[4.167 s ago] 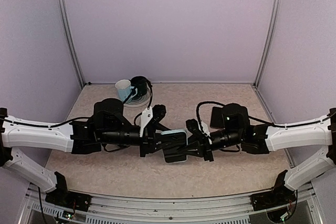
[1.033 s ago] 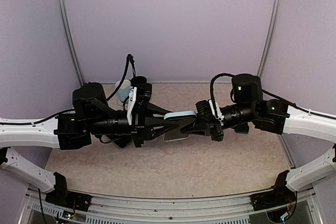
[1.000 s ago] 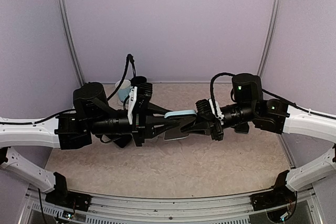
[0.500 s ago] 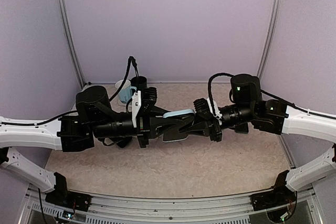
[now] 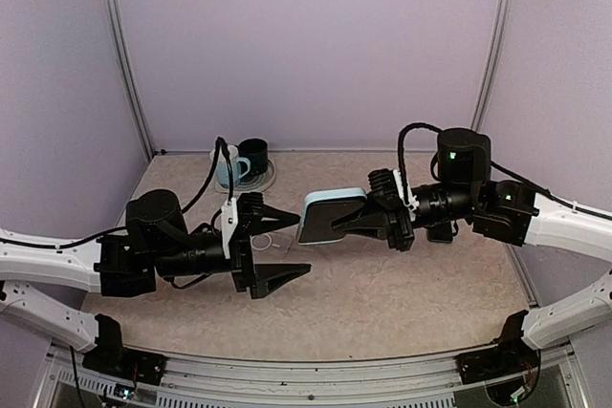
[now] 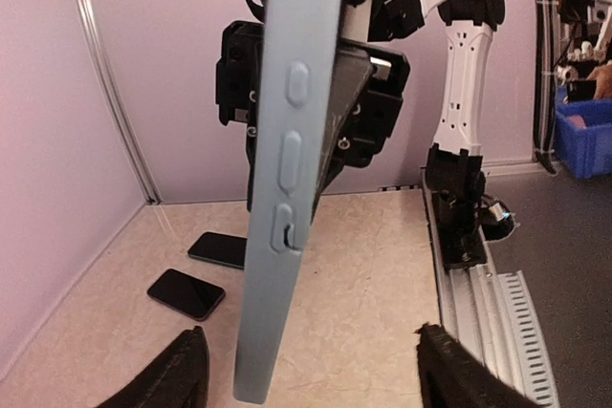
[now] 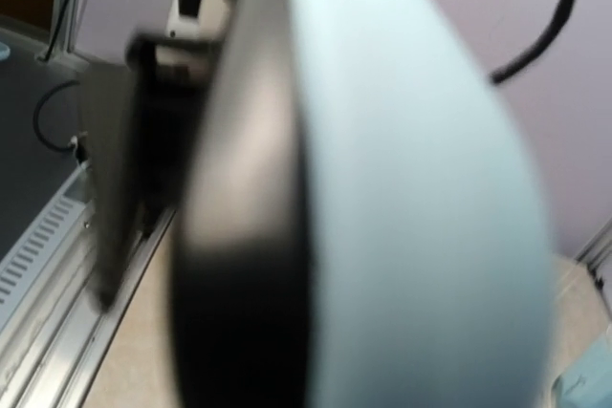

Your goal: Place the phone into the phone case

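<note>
right claw (image 5: 352, 225) clamped on case (image 5: 330, 204) with phone (image 5: 314, 230), held above worktop (image 5: 382, 293). left claw (image 5: 298, 241) wide open, empty, left of case and lower. Case's long side faces it. Seating unclear.

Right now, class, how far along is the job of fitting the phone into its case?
Done: the dark flat phone appears seated in the pale blue phone case. In hand: the right gripper is shut on the case, aloft; the left gripper is open, apart from it. Left: perhaps checking the fit and setting it down.
</note>
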Available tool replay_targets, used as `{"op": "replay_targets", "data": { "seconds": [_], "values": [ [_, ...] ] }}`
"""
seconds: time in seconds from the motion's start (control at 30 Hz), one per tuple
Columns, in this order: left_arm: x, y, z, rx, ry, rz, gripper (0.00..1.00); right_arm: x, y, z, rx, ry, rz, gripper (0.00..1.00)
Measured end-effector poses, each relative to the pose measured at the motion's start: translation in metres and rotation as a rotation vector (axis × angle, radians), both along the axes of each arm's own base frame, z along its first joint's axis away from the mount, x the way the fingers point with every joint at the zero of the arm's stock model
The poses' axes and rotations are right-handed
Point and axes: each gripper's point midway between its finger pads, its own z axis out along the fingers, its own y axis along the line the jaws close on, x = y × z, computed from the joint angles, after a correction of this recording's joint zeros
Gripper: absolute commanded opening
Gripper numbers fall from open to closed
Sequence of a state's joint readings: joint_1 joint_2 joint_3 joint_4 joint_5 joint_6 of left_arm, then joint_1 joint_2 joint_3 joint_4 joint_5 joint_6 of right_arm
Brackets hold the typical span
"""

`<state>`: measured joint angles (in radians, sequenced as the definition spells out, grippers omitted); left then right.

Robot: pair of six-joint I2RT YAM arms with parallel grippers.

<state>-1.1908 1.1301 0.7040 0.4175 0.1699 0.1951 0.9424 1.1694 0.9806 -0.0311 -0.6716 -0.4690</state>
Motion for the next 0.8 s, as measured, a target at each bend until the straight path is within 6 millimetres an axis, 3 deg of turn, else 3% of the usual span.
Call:
{"op": "replay_targets", "data": {
  "seconds": [0.03, 0.27, 0.37, 0.43, 0.57, 0.7, 0.8],
  "values": [
    [0.001, 0.001, -0.005, 0.008, 0.004, 0.006, 0.44, -0.001, -0.001, 0.003, 0.009, -0.003, 0.005, 0.00],
    [0.014, -0.018, -0.022, 0.057, 0.000, 0.030, 0.44, -0.009, -0.001, 0.015, 0.054, -0.004, 0.048, 0.00],
    [0.017, -0.027, -0.027, 0.070, 0.005, 0.022, 0.30, -0.012, 0.000, 0.019, 0.069, -0.004, 0.064, 0.00],
    [0.019, -0.032, -0.026, 0.068, 0.005, 0.021, 0.24, -0.013, 0.000, 0.020, 0.074, 0.000, 0.070, 0.00],
    [0.021, -0.039, -0.019, 0.048, -0.001, 0.019, 0.25, -0.014, 0.000, 0.021, 0.077, 0.003, 0.077, 0.00],
    [0.021, -0.039, -0.014, 0.030, -0.006, 0.015, 0.00, -0.014, 0.000, 0.021, 0.077, 0.007, 0.077, 0.00],
    [0.020, -0.040, -0.016, 0.043, -0.043, 0.007, 0.00, -0.014, -0.001, 0.020, 0.071, 0.049, 0.073, 0.00]
  ]
}}
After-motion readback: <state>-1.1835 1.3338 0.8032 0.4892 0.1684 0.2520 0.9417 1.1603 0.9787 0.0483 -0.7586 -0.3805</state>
